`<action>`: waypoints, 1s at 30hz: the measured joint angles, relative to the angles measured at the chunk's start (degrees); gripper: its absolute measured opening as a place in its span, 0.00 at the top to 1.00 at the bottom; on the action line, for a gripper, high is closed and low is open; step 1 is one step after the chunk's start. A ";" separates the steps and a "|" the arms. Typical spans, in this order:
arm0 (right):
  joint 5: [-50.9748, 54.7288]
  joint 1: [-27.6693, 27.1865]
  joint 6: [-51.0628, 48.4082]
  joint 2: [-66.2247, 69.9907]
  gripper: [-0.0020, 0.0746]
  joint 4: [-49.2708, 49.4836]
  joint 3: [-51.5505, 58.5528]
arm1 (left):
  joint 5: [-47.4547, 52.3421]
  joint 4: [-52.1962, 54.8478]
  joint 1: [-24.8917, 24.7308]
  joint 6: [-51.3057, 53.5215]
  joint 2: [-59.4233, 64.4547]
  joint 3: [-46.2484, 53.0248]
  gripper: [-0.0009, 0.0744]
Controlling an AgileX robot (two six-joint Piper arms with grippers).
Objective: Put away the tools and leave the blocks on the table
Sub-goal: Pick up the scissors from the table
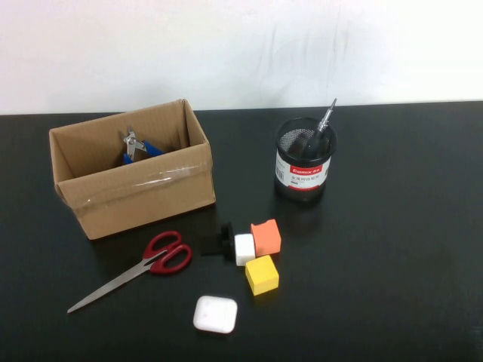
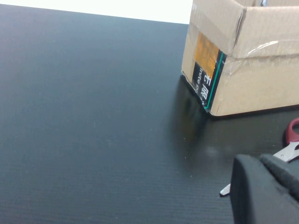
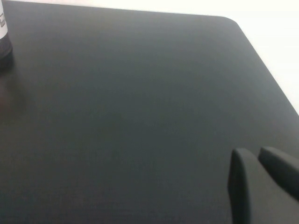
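Observation:
The red-handled scissors point(image 1: 143, 268) lie on the black table point(image 1: 400, 256) in front of the cardboard box. The blue-handled pliers point(image 1: 136, 147) lie inside the box. The black screwdriver point(image 1: 323, 124) stands in the mesh cup. The orange block point(image 1: 266, 237), yellow block point(image 1: 262, 274) and white block point(image 1: 244, 248) sit clustered at the table's middle. Neither arm shows in the high view. My left gripper point(image 2: 258, 159) is shut and empty, raised over the table just by the scissors' blade tip point(image 2: 225, 190). My right gripper point(image 3: 254, 154) is shut and empty over bare table near the right edge.
The open cardboard box point(image 1: 136, 192) stands at the back left, also in the left wrist view point(image 2: 252, 79). A black mesh cup point(image 1: 303, 170) stands at the back middle. A small black knobbed object point(image 1: 219, 241) touches the white block. A white rounded case point(image 1: 215, 314) lies near the front.

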 joint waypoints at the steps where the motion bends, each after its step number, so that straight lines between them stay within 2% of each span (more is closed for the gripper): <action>1: 0.00 0.00 0.00 0.00 0.98 0.00 0.00 | 0.00 0.00 0.00 0.00 0.00 0.00 0.99; 15: 0.00 0.00 -0.09 0.00 0.98 0.00 0.00 | 0.00 0.00 0.00 0.00 0.00 0.00 0.99; 21: 0.02 0.00 -0.09 0.00 0.98 0.00 0.00 | -0.78 4.38 0.00 0.51 0.00 0.00 0.99; 25: 0.02 0.00 -0.22 0.00 0.98 0.00 0.00 | -4.42 4.32 0.00 -1.41 0.00 0.00 0.99; 30: 0.02 0.00 -0.22 0.00 0.98 0.00 0.00 | -15.59 4.06 0.00 -2.11 0.00 0.09 0.99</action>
